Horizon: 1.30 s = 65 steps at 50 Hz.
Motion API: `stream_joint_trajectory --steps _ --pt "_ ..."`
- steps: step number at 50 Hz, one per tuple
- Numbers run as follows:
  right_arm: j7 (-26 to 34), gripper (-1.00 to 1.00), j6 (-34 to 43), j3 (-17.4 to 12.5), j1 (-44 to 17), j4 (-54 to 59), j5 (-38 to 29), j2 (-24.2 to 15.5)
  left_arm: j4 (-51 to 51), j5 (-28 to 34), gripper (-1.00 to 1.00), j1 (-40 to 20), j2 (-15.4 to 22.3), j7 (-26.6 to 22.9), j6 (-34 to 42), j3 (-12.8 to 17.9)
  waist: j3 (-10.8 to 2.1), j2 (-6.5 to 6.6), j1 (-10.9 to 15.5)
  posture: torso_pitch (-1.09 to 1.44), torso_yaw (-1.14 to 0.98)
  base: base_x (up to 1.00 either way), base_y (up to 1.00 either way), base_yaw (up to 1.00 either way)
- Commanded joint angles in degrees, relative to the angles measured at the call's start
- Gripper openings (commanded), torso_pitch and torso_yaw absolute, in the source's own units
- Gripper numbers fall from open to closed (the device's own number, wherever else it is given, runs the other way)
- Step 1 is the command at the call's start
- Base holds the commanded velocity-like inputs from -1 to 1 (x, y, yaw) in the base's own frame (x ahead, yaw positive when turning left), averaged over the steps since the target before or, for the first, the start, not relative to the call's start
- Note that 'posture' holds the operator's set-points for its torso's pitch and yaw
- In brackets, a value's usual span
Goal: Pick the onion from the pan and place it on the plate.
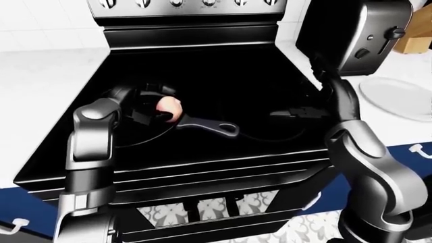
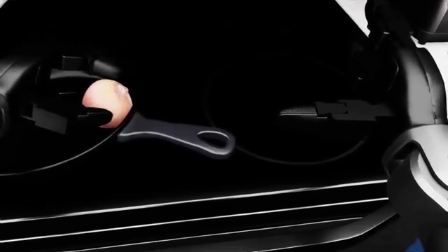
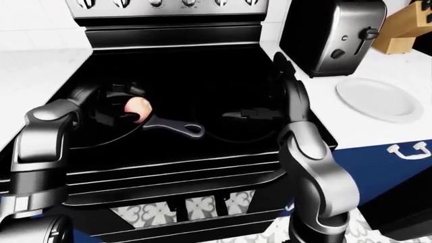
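A pale pink onion (image 2: 106,102) sits at the right rim of a black pan (image 1: 145,139) on the black stovetop. The pan's grey handle (image 2: 175,137) points right. My left hand (image 1: 154,109) is shut on the onion: one dark finger (image 2: 94,113) crosses its near side, and the others lie behind and to its left. My right hand (image 2: 308,110) hovers flat and open over the right burner ring, holding nothing. The white plate (image 3: 378,98) lies on the counter right of the stove, in both eye views.
A steel toaster (image 1: 358,35) stands on the counter above the plate, close to my right forearm. A wooden knife block (image 3: 405,25) is at the top right. The stove's control panel (image 1: 189,5) runs along the top, and white counter (image 1: 40,76) lies left of the stove.
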Motion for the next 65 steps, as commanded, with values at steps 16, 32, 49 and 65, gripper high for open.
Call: stream_joint_trajectory --steps 16,32,49,65 --pt "-0.30 1.00 -1.51 -1.29 -4.42 0.71 0.88 -2.06 1.33 -4.15 -0.32 -4.83 2.38 6.73 -1.73 2.05 -1.27 0.04 -0.08 0.00 0.00 0.00 0.00 0.00" --pt "-0.09 1.00 2.91 -1.94 -12.43 3.68 3.50 -7.52 -2.70 -10.03 -0.41 -10.00 4.67 11.42 3.80 2.87 -0.93 0.00 -0.14 0.00 0.00 0.00 0.00 0.00" --pt "0.41 1.00 9.97 -3.54 -25.21 10.97 6.21 -12.80 -5.32 -13.58 -0.40 -15.45 6.20 14.34 7.68 3.13 -0.17 0.00 -0.17 0.00 0.00 0.00 0.00 0.00" --pt "-0.12 1.00 9.93 -3.54 -27.33 12.95 7.68 -14.62 -5.15 -15.16 -0.40 -17.83 6.99 16.45 8.26 2.88 -1.17 3.00 -0.44 0.00 0.00 0.00 -0.12 0.00"
